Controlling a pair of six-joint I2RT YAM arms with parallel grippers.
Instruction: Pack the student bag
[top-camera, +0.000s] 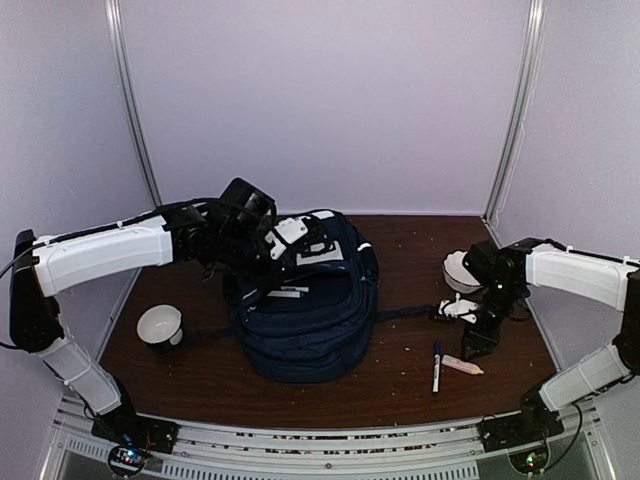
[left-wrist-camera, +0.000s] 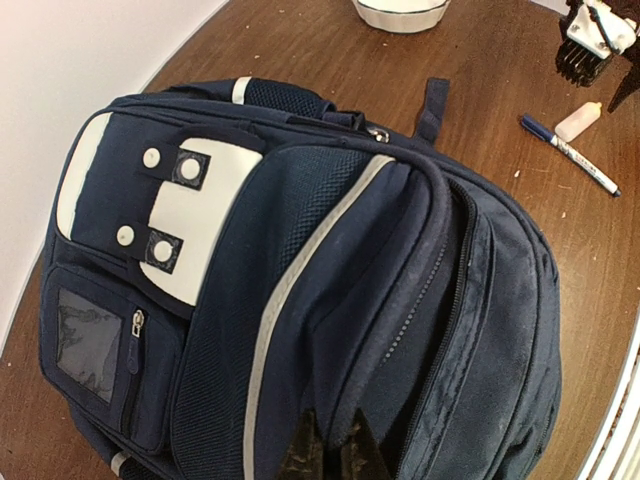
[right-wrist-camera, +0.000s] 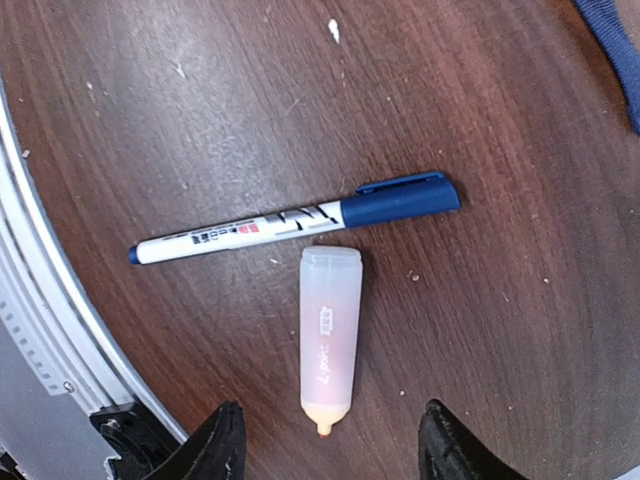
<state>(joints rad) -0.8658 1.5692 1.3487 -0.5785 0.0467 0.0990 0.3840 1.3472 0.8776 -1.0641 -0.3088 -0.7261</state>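
Pale lilac walls (top-camera: 330, 100), dark wooden table (top-camera: 400, 380)

The student bag (top-camera: 305, 300) is showing navy blue all over, with white patches carrying pale round studs and a light grey stripe running down its front. The table (top-camera: 400, 370) under it is showing dark brown wood grain. Right of the bag, a marker (right-wrist-camera: 300, 218) is wearing a white barrel with dark print and a blue cap, and a tube (right-wrist-camera: 328, 335) is showing translucent pale pink with an orange tip. Left of the bag, a bowl (top-camera: 160, 325) is showing white
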